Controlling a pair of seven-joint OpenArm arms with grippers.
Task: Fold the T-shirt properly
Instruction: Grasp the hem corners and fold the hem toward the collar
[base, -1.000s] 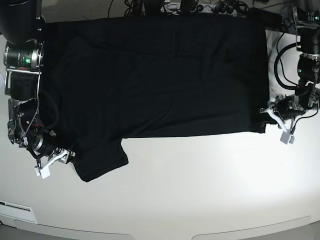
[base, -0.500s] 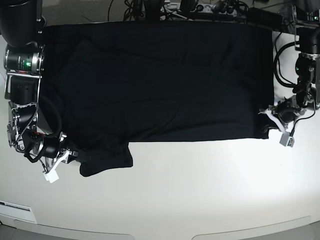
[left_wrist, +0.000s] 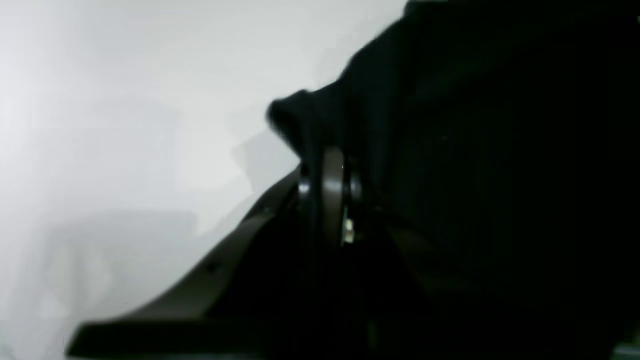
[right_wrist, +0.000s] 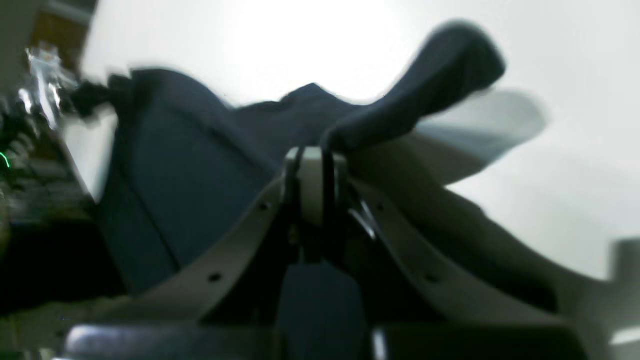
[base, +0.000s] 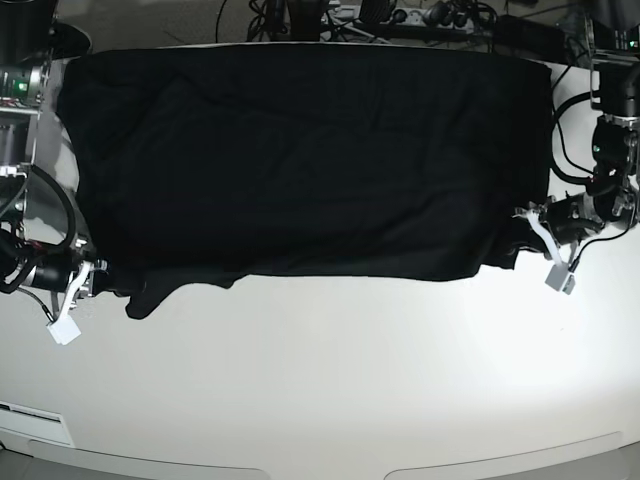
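A: Where is the T-shirt (base: 300, 160)?

B: Spread wide, plain black side up, across the far half of the white table (base: 350, 380).

A: And the grippers?

B: The right gripper (base: 88, 284) (at the base view's left) pinches the shirt's near corner, jaws pressed together on cloth. The left gripper (base: 530, 228) likewise clamps the opposite near corner.

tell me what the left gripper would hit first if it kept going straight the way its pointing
The left gripper is shut on the T-shirt at its near corner and points inward across the cloth. Going straight on, it would likely only push into more of the shirt's bunched fabric, though depth is unclear.
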